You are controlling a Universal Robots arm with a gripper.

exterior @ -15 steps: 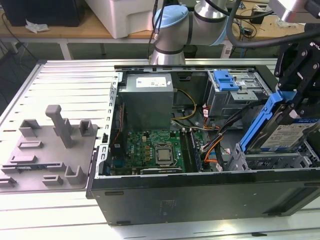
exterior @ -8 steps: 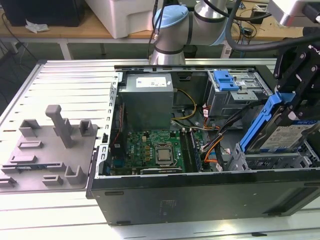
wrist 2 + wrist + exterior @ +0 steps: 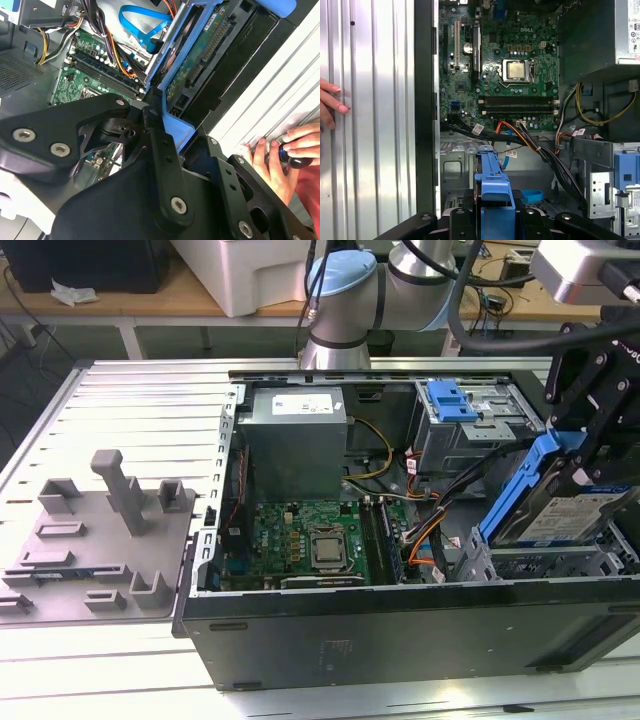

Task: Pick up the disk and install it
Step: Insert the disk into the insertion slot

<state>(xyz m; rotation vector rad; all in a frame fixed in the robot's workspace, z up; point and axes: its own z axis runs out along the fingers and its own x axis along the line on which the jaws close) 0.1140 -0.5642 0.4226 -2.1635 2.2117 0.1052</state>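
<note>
While angled down over the case (image 3: 400, 625) | claw (image 3: 575, 440) opening around disk (image 3: 560, 515), tilted

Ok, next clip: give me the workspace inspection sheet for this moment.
Surface: ribbed metal table, open computer case lying on it.
Job's things: the disk, blue-framed, tilted above the grey drive bay.
Clutter: grey moulded fixture, exterior view's left.
Grippers: gripper opening around the disk.
Cables: orange, yellow and black bundles inside the case.
Surroundings: a person's hand on the table; workbench behind.
</note>
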